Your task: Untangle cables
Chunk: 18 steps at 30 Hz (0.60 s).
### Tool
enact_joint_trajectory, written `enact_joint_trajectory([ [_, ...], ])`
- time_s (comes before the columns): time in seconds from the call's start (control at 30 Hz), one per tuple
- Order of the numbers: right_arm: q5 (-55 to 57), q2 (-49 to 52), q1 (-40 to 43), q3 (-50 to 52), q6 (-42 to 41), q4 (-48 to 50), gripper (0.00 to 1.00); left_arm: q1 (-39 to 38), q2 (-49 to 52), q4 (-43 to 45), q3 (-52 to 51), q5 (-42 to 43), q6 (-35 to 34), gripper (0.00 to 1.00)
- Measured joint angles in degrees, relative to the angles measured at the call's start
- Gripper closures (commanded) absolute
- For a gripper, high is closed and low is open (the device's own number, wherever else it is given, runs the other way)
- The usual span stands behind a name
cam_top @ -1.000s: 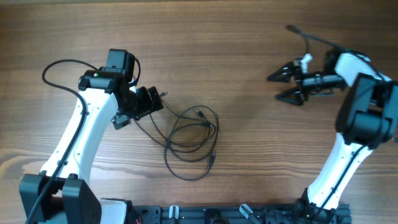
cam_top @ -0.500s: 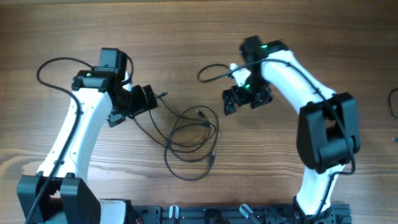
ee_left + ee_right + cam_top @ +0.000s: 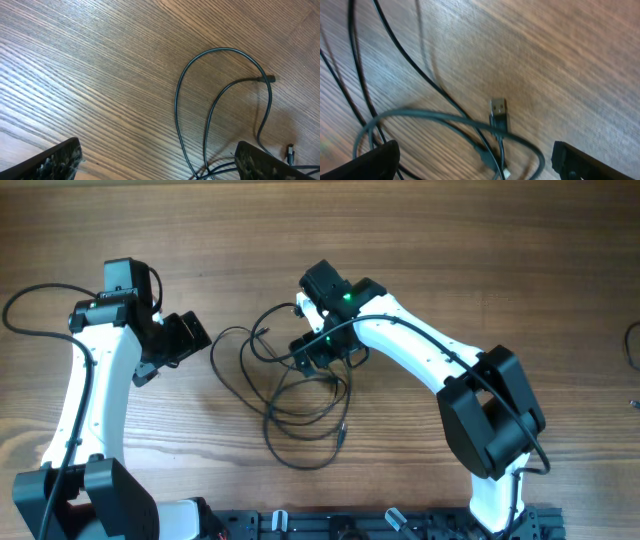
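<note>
Cables (image 3: 176,100) lay looped directly beneath the right gripper (image 3: 322,350), the nearer one, its jaws spread and empty, a plug (image 3: 499,114) between them running lengthwise ahead. The left gripper (image 3: 183,342), likewise spread and empty, faced the loop from farther off.

A wooden table (image 3: 420,240) (brown, strongly grained) lies under everything in view.

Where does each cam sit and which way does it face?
Overhead: fixed above the table, looking straight down; shows both arms, left gripper and right gripper.
Left wrist: on the left arm, looking down at a cable loop; own fingers at the bottom corners.
Right wrist: on the right arm, close over a metal plug; own fingers at the bottom corners.
Shared: all three see the cables.
</note>
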State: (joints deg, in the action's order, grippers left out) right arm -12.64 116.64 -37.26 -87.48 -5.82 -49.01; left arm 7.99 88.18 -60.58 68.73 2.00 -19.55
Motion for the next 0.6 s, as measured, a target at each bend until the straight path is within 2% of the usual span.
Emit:
enact_joint_trajectory([
  [0.27, -0.24, 0.0, 0.07, 1.68, 0.5, 3.74, 0.04, 0.0, 0.0, 0.04, 0.0, 0.85, 0.02, 0.0],
  [0.4, -0.22, 0.0, 0.07, 3.15, 6.19, 3.89, 0.05, 0.0, 0.0, 0.04, 0.0, 0.9, 0.02, 0.0],
  [0.43, -0.17, 0.0, 0.07, 3.15, 7.58, 3.89, 0.09, 0.0, 0.0, 0.04, 0.0, 0.9, 0.02, 0.0],
  [0.5, 0.26, 0.0, 0.07, 3.15, 10.6, 3.89, 0.41, 0.0, 0.0, 0.0, 0.0, 0.92, 0.02, 0.0],
  [0.57, 0.72, 0.0, 0.07, 3.15, 12.46, 3.96, 0.54, 0.0, 0.0, -0.04, 0.0, 0.92, 0.02, 0.0],
  [0.6, 0.87, 0.0, 0.07, 3.15, 13.22, 4.13, 0.54, 0.0, 0.0, -0.04, 0.0, 0.92, 0.02, 0.0],
])
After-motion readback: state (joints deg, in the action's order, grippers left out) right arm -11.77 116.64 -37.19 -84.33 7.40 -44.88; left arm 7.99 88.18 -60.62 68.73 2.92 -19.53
